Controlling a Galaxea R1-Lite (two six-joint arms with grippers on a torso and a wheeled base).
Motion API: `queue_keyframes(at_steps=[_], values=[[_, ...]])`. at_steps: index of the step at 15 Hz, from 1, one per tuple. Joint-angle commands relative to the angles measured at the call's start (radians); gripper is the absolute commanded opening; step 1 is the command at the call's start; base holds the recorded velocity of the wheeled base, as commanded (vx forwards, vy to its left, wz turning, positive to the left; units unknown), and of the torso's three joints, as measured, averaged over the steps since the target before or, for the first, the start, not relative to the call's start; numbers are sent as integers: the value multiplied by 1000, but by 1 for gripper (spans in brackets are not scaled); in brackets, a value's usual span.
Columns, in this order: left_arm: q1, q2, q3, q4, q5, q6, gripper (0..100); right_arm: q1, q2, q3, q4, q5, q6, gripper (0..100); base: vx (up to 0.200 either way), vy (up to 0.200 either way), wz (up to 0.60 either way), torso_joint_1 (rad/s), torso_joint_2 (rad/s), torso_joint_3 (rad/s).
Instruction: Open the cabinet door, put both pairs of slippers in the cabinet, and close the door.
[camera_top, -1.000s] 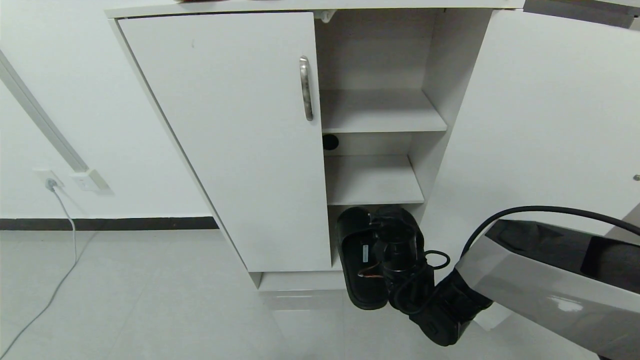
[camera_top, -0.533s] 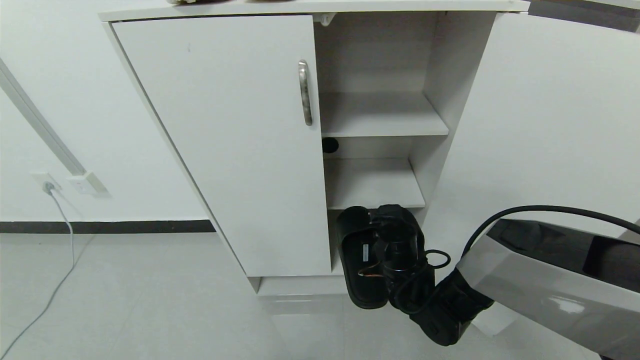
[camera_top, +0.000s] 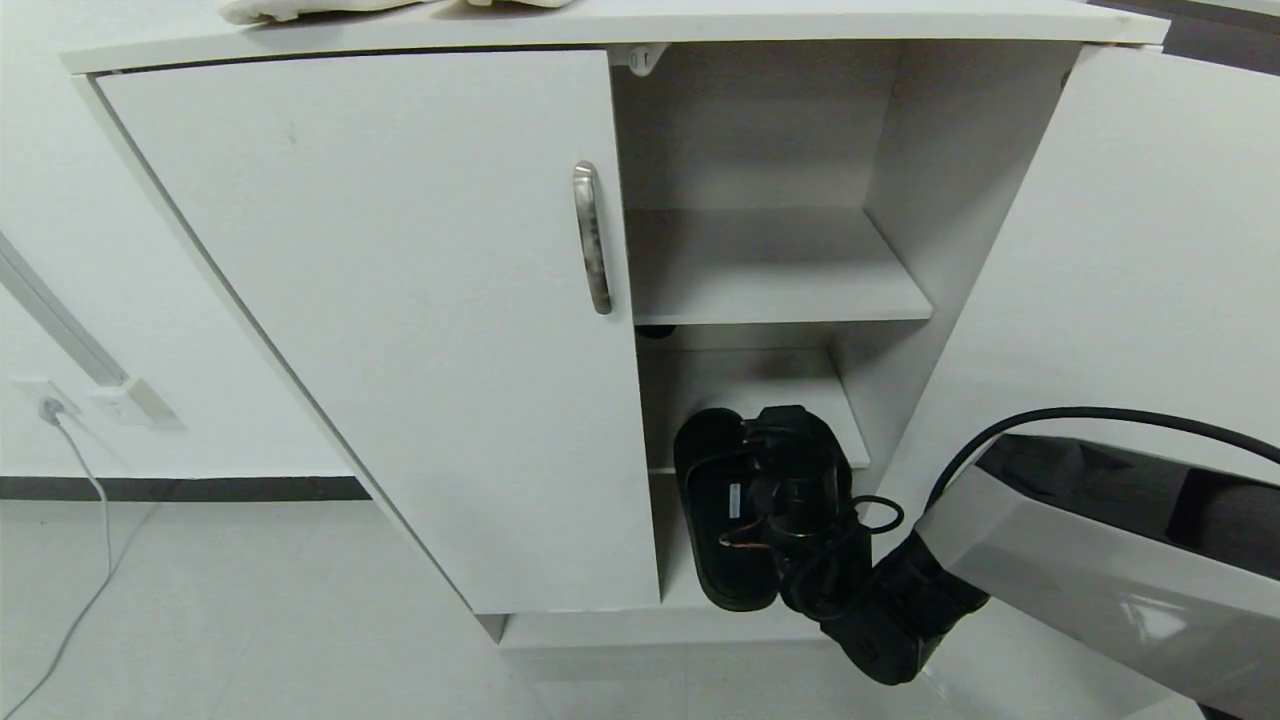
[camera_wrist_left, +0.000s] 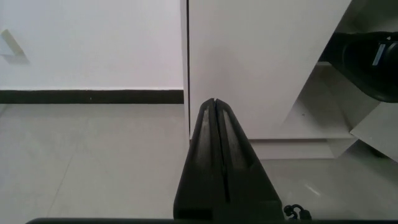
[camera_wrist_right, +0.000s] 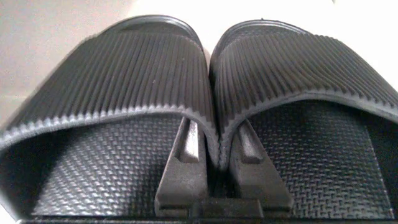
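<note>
A pair of black slippers (camera_top: 722, 505) hangs at the cabinet's open right half, toes up over the front of the lower shelf (camera_top: 745, 395), heels near the bottom compartment. My right gripper (camera_top: 790, 500) is shut on them; in the right wrist view its fingers (camera_wrist_right: 189, 146) pinch the two ribbed straps (camera_wrist_right: 124, 74) together. The right door (camera_top: 1120, 250) stands open, and the left door (camera_top: 400, 300) with its metal handle (camera_top: 592, 240) is closed. My left gripper (camera_wrist_left: 214, 106) is shut and empty, low over the floor before the left door, with a black slipper (camera_wrist_left: 373, 62) beyond it.
The upper shelf (camera_top: 770, 270) is bare. Pale soft things (camera_top: 300, 8) lie on the cabinet top. A wall socket with a cable (camera_top: 50, 410) is at the far left. Grey tiled floor (camera_top: 250, 620) spreads in front of the cabinet.
The whole head view has shifted: the camera moved closer to the cabinet. Against the cabinet, the slippers in my right gripper now reach higher and further in, over the lower shelf's front.
</note>
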Motion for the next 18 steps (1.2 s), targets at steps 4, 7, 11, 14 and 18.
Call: queue_keyframes(at_steps=[4,7,11,14,18], values=[[0,1,0,0,0,-1,0,-46,49,-108,19,9,-19,0,0,0,0,0,0,0],[0,1,0,0,0,-2,0,-92,120,-247,105,26,-22,0,0,0,0,0,0,0],[0,1,0,0,0,-2,0,-129,194,-476,248,35,-22,0,0,0,0,0,0,0],[0,1,0,0,0,-4,0,-150,254,-645,354,39,-23,0,0,0,0,0,0,0],[0,1,0,0,0,-4,0,-166,303,-761,392,44,-57,0,0,0,0,0,0,0]])
